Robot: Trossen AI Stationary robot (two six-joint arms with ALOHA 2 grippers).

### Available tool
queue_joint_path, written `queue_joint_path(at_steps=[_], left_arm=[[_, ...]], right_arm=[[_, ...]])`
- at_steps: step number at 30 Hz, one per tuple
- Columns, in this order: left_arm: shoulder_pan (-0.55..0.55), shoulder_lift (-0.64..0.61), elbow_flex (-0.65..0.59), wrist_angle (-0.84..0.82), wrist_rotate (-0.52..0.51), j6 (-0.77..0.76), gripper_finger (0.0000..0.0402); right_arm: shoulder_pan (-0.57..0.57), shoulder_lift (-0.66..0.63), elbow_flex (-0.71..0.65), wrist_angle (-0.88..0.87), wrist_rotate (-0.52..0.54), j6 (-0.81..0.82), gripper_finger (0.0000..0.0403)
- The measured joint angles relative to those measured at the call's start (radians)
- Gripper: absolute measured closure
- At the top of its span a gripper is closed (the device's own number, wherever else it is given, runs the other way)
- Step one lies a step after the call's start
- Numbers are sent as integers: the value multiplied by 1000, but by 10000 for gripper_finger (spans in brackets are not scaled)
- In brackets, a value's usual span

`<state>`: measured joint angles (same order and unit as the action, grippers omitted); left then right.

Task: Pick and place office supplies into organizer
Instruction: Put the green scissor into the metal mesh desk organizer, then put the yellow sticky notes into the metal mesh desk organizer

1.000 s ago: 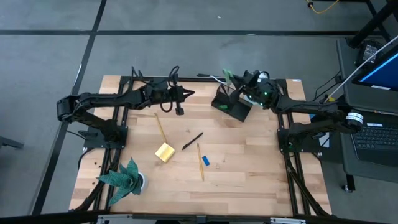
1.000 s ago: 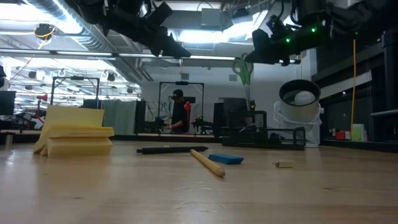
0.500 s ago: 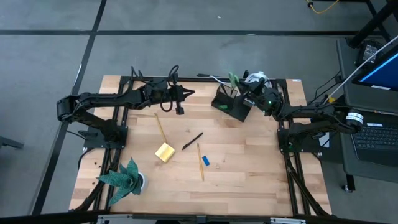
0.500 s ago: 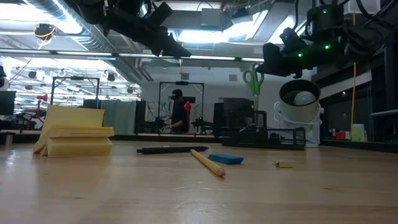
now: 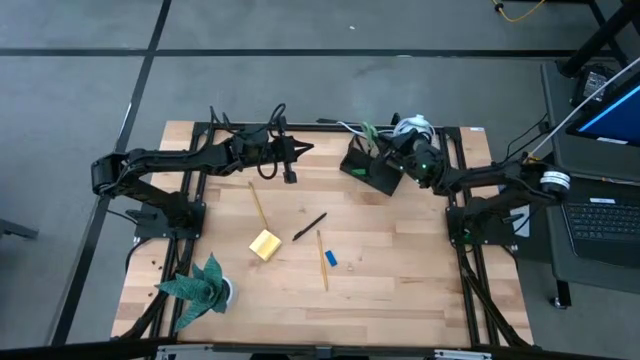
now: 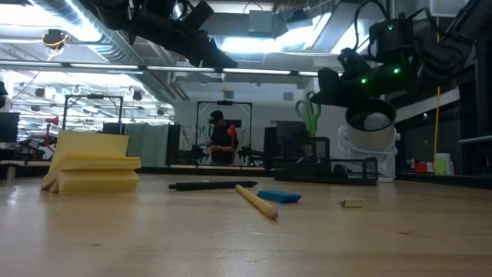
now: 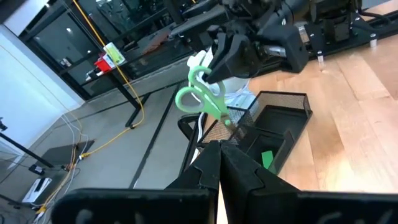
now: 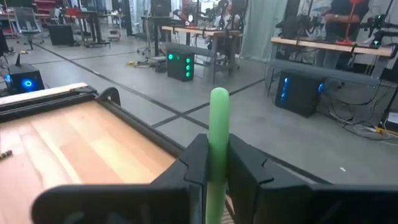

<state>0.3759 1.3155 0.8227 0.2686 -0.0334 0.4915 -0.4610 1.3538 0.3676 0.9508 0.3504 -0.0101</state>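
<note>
Holding the scissors is your right gripper, fingers clamped on them by the green handles sticking up, and it's hanging right over the back of the organizer at the far edge of the table. From the left wrist view the blades look like they're pointing down into the mesh tray, tips at or just inside the rim, though I can't tell if they're actually touching anything yet. Your left gripper is parked near the far edge too, well apart from the tray, fingers pressed together and empty. Everything else is waiting out in the open: sticky notes, pen, the two pencils and, the little blue block and a tiny yellowish bit near it. Stuff I'd watch: the scissors hang tilted, so if you let go now they could catch the rim and tip out behind the table instead of dropping in. The tray is light-looking too, so pushing down with the blades jammed against a divider could shove or tip it. There's also a white round gadget sitting just beside the gripper, easy to bump on the way out.
</note>
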Motion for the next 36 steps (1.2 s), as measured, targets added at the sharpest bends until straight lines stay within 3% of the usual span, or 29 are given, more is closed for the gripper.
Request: queue_joint_path(at_steps=[5,16,25,36], left_arm=[[0,0,0,-1,0,0,400],[0,0,0,-2,0,9,399],[0,0,0,-2,0,3,399],[0,0,0,-3,0,1,398]], right_arm=[[0,63,0,128,-1,-14,363],[0,67,0,112,-3,58,363],[0,67,0,78,-3,54,287],[0,67,0,137,-3,-1,271]])
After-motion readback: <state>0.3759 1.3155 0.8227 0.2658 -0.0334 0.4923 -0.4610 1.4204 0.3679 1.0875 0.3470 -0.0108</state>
